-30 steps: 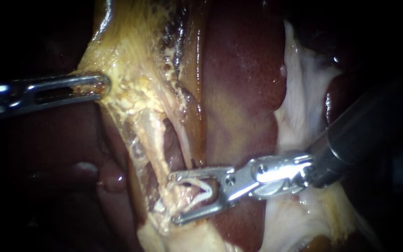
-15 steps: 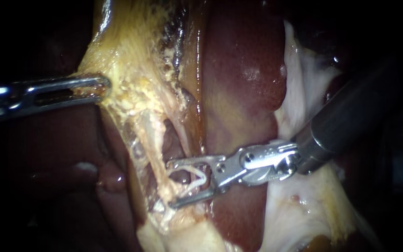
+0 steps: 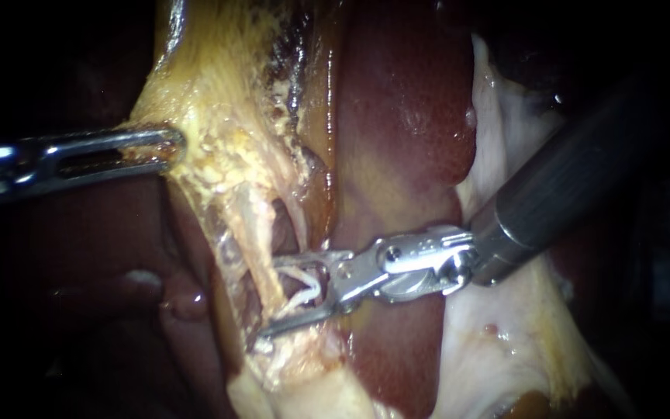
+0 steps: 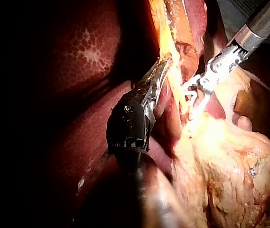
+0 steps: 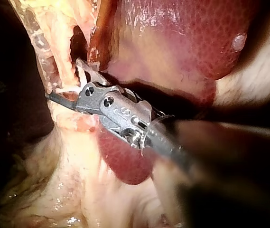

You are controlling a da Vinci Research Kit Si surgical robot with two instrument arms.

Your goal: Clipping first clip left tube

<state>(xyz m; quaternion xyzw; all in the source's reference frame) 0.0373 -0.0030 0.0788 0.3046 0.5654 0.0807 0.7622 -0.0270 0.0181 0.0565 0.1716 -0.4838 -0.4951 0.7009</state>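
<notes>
Gripping tissue [image 3: 195, 116] edge: left instrument [image 3: 166, 145]; right instrument [image 3: 273, 295], clip [image 3: 304, 285] astride tube [image 3: 257, 240].

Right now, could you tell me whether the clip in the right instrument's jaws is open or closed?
Open: the clip has two white legs spread between the jaws of the right instrument, which straddle the left tube.

The dark red liver [image 3: 405, 140] is lying underneath as the bed, its lobes spreading wide. Yellowish fatty tissue [image 3: 219, 101] is resting directly on it, and a pale membrane [image 3: 502, 147] is draping over its far lobe.
</notes>
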